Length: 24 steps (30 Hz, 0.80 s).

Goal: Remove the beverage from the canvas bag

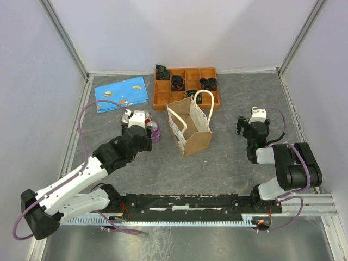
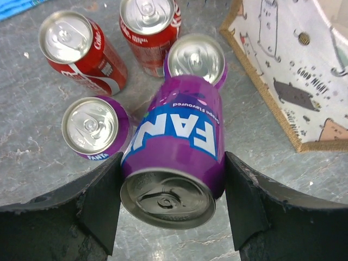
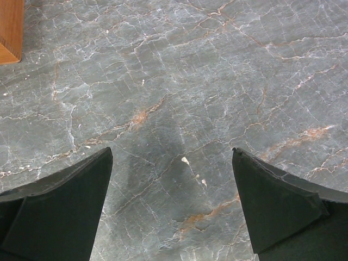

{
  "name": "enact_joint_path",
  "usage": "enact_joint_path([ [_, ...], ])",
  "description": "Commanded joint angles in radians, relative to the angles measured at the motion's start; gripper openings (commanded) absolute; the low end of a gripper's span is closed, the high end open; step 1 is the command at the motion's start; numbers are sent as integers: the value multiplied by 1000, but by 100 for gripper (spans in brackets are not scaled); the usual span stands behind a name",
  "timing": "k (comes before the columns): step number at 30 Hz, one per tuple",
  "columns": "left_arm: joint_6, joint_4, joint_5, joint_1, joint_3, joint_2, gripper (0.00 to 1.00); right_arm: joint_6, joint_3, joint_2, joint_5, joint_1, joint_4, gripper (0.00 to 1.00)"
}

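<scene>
The canvas bag (image 1: 190, 128) stands upright and open mid-table, tan with white loop handles; its white cartoon-printed side shows in the left wrist view (image 2: 293, 70). My left gripper (image 1: 142, 135) is left of the bag, shut on a purple Fanta can (image 2: 176, 147), which lies tilted between the fingers with its top end toward the camera. In the left wrist view my left gripper (image 2: 173, 187) holds it well above the table beside the other cans. My right gripper (image 1: 251, 130) is open and empty right of the bag, over bare table (image 3: 172, 157).
Two red cola cans (image 2: 81, 51) and two upright purple Fanta cans (image 2: 95, 128) stand close around the held can. An orange compartment tray (image 1: 159, 92) sits behind the bag; its corner shows in the right wrist view (image 3: 10, 30). A blue packet (image 1: 122, 93) lies at back left.
</scene>
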Motion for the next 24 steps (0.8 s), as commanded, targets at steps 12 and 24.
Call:
enact_joint_path([
  [12,-82,-44,63,-1,71,-26,3,-5,26,-8,-2,-3,33,99],
  [24,-67,-124,77,-2,160,178,3,-4,26,-9,-2,-5,33,99],
])
